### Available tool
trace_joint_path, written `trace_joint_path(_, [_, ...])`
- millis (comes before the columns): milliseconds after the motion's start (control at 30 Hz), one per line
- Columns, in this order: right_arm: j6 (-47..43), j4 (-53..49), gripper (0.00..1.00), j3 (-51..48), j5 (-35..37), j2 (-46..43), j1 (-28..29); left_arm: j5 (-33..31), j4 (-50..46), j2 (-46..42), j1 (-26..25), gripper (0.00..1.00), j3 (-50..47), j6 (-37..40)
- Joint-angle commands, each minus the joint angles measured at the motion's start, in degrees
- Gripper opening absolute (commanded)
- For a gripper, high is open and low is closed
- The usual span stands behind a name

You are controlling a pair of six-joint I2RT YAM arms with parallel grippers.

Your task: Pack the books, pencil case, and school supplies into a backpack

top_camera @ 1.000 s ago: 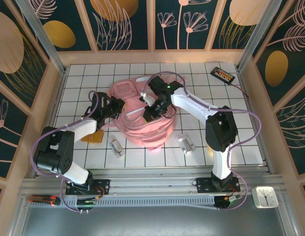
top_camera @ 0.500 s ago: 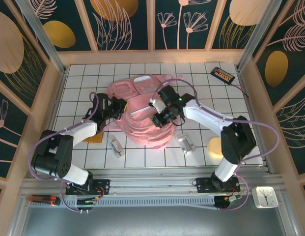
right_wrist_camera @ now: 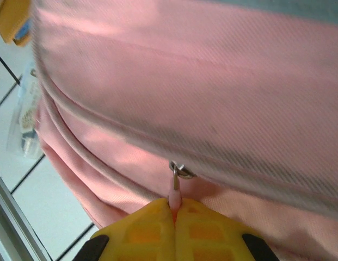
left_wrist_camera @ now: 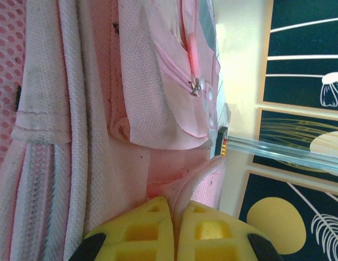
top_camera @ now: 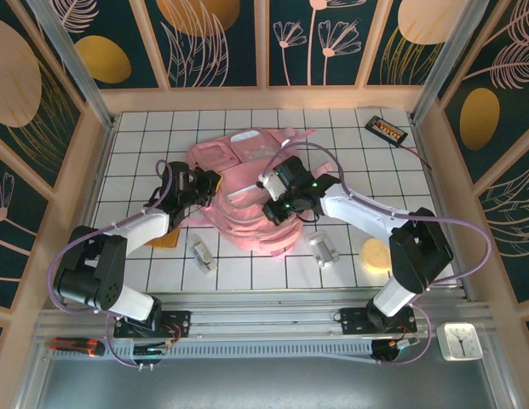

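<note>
Toward the left of the white tiled table (top_camera: 136,136), a small flat orange-brown square pad (top_camera: 166,239) lies beside the left arm. The left gripper (top_camera: 201,187) meets the left flank of the large soft pale pink backpack (top_camera: 238,162), which lies slumped mid-table. Its jaws are pressed fully together on a fold of pink fabric, seemingly as an anchor. One silver-grey clip-like piece (top_camera: 200,253) lies just near of the bag on the left, and a second clip-like piece (top_camera: 322,249) on the right. Between them the right gripper (top_camera: 277,210) is shut tight on a slim pink zip pull (right_wrist_camera: 173,191) hanging from a small metal ring (right_wrist_camera: 180,172). A black slab with an orange label (top_camera: 386,129) sits at the far right. With supplies lying outside the bag, the step looks like unzipping it. The next move calls for drawing the pull along the zip line while the left hold keeps the cloth taut. The overhead view shows the arms and loose items but not what the jaws pinch. Each wrist view settles that close up.
</note>
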Motion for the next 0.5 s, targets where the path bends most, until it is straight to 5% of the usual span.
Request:
trace_joint_path(0, [0.94, 0.59, 0.0, 5.37, -2.17, 3.71, 2.23, -1.86, 8.57, -1.92, -1.6, 0.0, 2.35, -3.88])
trace_joint_path(367, [10.01, 2.7, 0.0, 4.04, -2.92, 3.68, 3.73, -3.22, 10.15, -2.78, -2.39, 0.0, 0.29, -5.76])
trace_joint_path(467, [15.53, 7.43, 0.2, -3.09, -2.74, -0.45, 1.49, -3.01, 10.64, -3.07, -2.39, 0.0, -0.41, -6.4])
